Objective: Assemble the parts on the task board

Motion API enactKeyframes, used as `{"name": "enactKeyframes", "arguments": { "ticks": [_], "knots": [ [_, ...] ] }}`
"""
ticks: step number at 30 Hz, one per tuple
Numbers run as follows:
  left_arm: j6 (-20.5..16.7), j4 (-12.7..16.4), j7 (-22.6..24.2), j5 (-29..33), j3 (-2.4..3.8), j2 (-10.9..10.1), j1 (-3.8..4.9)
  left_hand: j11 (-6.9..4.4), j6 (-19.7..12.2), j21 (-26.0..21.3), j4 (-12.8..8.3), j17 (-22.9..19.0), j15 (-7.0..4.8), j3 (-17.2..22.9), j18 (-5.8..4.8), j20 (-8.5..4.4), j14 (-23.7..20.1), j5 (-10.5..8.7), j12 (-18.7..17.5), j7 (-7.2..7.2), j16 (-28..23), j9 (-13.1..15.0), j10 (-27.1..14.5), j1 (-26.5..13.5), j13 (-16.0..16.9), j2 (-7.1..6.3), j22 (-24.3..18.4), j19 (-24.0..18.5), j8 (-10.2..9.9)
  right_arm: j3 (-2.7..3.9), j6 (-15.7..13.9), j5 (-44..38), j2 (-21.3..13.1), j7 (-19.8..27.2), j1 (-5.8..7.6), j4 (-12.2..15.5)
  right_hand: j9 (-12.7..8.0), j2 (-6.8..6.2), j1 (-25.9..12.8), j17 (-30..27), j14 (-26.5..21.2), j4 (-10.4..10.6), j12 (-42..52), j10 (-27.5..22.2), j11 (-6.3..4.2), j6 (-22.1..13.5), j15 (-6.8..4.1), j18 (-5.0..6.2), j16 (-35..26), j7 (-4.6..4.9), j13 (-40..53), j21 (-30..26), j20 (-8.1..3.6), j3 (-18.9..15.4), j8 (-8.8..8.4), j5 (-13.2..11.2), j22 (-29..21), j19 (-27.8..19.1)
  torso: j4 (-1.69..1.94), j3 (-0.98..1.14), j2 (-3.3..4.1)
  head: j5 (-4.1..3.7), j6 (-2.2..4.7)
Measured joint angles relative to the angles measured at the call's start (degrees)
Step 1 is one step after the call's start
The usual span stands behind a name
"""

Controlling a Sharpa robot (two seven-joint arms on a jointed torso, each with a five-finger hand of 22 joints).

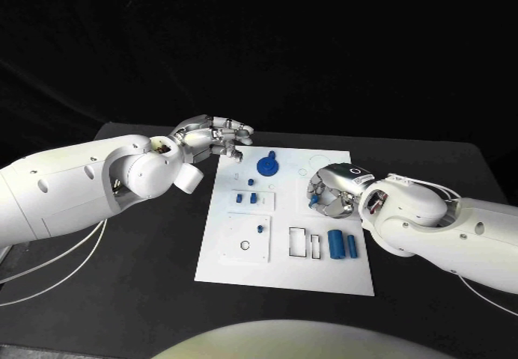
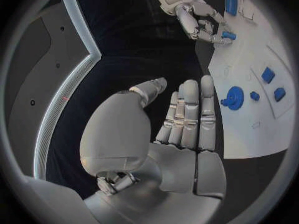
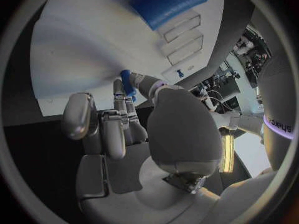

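Blue part (image 3: 127, 80) in right hand (image 1: 329, 191)

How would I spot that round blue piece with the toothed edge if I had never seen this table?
Start at the white task board in the middle of the black table. Go to its far end, near the left robot hand, where the blue gear lies flat. It is a wide toothed disc, unlike the small blue blocks nearer and the two blue cylinders at the board's right edge.
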Motion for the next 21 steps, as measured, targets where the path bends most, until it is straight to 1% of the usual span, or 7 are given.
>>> {"name": "enactKeyframes", "arguments": {
  "ticks": [4, 10, 12, 14, 16, 18, 21],
  "knots": [
    [0.0, 0.0, 0.0, 0.0, 0.00, 0.0, 0.00, 0.00, -0.2, -0.3, 0.2, 0.0, 0.20, -0.2, 0.00, 0.00, -0.2, 0.00, 0.0, 0.19, -0.2, 0.0, 0.0, 0.0, 0.0, 0.00, 0.0, 0.0, 0.2, 0.00, 0.0, -0.1, 0.2, 0.0, -0.05, -0.1, 0.1, 0.07, 0.1, 0.0, 0.0, -0.1, 0.0, 0.2, 0.20, 0.2, 0.00, 0.00, 0.0, -0.18, 0.0, 0.0, 0.00, 0.1, 0.00, -0.2, 0.0, 0.0, 0.00, -0.02, 0.00, -0.04, -0.02],
    [0.1, 0.0, -0.1, 0.0, 0.00, 0.0, 0.00, 0.00, -0.2, -0.4, 0.2, 0.0, 0.21, -0.2, 0.00, 0.00, -0.2, 0.00, 0.0, 0.20, -0.2, 0.1, 0.0, 0.0, 0.0, 0.00, -0.1, 0.0, 0.2, -0.04, -0.4, -0.1, 0.2, -0.1, -0.15, -0.2, 0.6, 0.07, 0.1, 0.0, 0.2, 0.2, -0.1, 1.7, -0.21, 1.1, -0.21, 0.00, 0.0, -0.67, 0.0, 0.0, 0.00, 0.5, 0.88, -0.3, 0.0, 0.0, 0.01, -0.03, -0.01, -0.08, 0.03],
    [0.1, 0.0, -0.1, 0.0, 0.00, 0.0, 0.00, 0.00, -0.2, -0.4, 0.2, 0.0, 0.21, -0.2, 0.00, 0.00, -0.2, 0.00, 0.0, 0.20, -0.2, 0.1, 0.0, 0.0, -0.1, 0.00, -0.1, 0.0, 0.2, -0.07, -0.8, -0.2, 0.1, -0.1, -0.20, -0.1, 0.8, 0.08, 0.1, 0.0, 0.2, 0.2, -0.1, 2.3, -0.45, 1.7, -0.63, 0.00, 0.0, -0.74, 0.1, 0.0, -0.03, 0.8, 1.14, -0.4, 0.0, 0.0, 0.01, -0.03, -0.01, -0.09, 0.05],
    [0.1, 0.0, -0.2, 0.0, 0.00, 0.0, 0.00, 0.00, -0.2, -0.4, 0.2, 0.0, 0.21, -0.2, 0.00, 0.00, -0.2, 0.00, 0.0, 0.20, -0.2, 0.1, 0.0, 0.0, 0.0, 0.00, -0.1, 0.0, 0.2, -0.09, -1.4, -0.2, -0.1, -0.1, -0.23, 0.2, 1.1, 0.15, 0.2, 0.0, 0.2, 0.3, -0.2, 2.9, -0.69, 2.1, -0.62, 0.00, 0.0, -1.05, 0.3, 0.1, -0.22, 0.9, 1.56, -0.8, 0.0, 0.2, 0.01, -0.03, -0.01, -0.08, 0.06],
    [0.1, 0.0, -0.2, 0.0, 0.00, 0.0, 0.00, 0.00, -0.2, -0.4, 0.2, 0.0, 0.21, -0.2, 0.00, 0.00, -0.2, 0.00, 0.0, 0.20, -0.2, 0.1, 0.0, 0.0, 0.0, 0.00, -0.1, 0.0, 0.2, -0.09, -2.1, -0.2, -0.3, -0.2, -0.23, 0.7, 1.5, 0.23, 0.2, 0.0, 0.2, 0.3, -0.3, 3.4, -0.93, 2.4, -0.98, 0.00, 0.0, -1.37, 0.4, 0.2, -0.32, 0.9, 1.89, -0.8, 0.0, 0.1, 0.01, -0.03, -0.01, -0.04, 0.09],
    [0.2, 0.0, -0.2, 0.0, 0.00, 0.0, 0.00, 0.00, -0.2, -0.4, 0.2, 0.0, 0.21, -0.2, 0.00, 0.00, -0.2, 0.00, 0.0, 0.20, -0.2, 0.1, 0.0, 0.0, 0.0, 0.00, -0.1, 0.0, 0.2, -0.08, -3.0, -0.2, -0.7, -0.3, -0.17, 1.3, 1.6, 0.30, 0.3, 0.0, 0.2, 0.3, -0.3, 3.6, -1.15, 2.8, -1.03, 0.00, 0.0, -1.41, 0.7, 0.2, -0.64, 0.9, 2.03, -1.1, 0.0, 0.2, 0.01, -0.01, -0.01, -0.01, 0.11],
    [0.2, 0.0, -0.2, 0.0, 0.00, 0.0, 0.00, 0.00, -0.2, -0.4, 0.2, 0.0, 0.21, -0.2, 0.00, 0.00, -0.2, 0.00, 0.0, 0.20, -0.2, 0.1, 0.0, 0.0, 0.0, 0.00, -0.1, 0.0, 0.2, -0.02, -4.2, -0.2, -1.2, -0.4, 0.10, 2.4, 2.0, 0.45, 0.5, 0.0, 0.2, 0.3, -0.5, 3.8, -1.15, 2.9, -1.03, 0.00, 0.0, -1.45, 0.8, 0.2, -0.64, 0.9, 2.22, -1.2, 0.0, 0.2, 0.00, -0.01, -0.01, -0.01, 0.15]
  ]
}}
